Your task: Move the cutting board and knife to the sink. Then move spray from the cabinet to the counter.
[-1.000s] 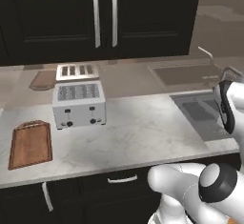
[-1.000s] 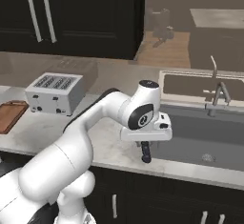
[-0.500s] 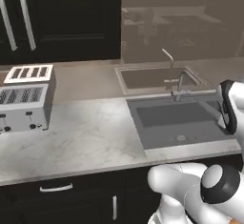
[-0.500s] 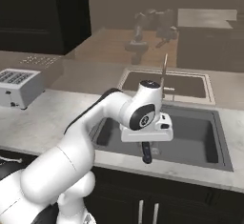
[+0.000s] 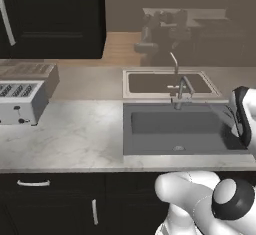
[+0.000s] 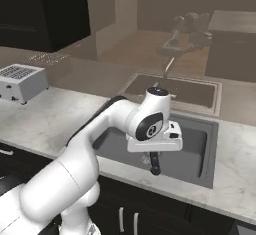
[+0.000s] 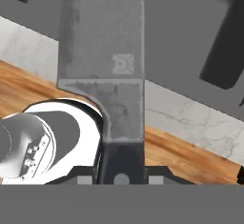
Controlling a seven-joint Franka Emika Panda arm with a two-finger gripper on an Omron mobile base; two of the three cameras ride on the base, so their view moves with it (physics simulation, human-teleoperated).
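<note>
My gripper [image 6: 152, 155] hangs over the front part of the grey sink [image 6: 186, 151], shut on the knife [image 6: 155, 166]. In the hand view the knife [image 7: 102, 56] runs up from my gripper [image 7: 121, 176], with a black handle between the fingers and a wide grey blade over the sink [image 7: 190, 32] and a strip of the marble counter [image 7: 190, 118]. The sink [image 5: 175, 124] sits in the white-grey counter [image 5: 75, 134], right of centre in the left base view. The near-black cabinet [image 5: 50, 19] hangs at the upper left. The cutting board and the spray are out of view.
A silver toaster [image 5: 20, 101] stands on the counter [image 6: 65, 109] at the far left, seen also as the toaster [image 6: 20, 81]. A faucet [image 5: 182, 86] rises behind the basin. Black cupboard fronts [image 5: 60, 204] run below the counter edge.
Both base views have shifted: the base drove to the right, so the toaster slid to the left edge and the sink came to the middle. The arm keeps its pose with the knife.
</note>
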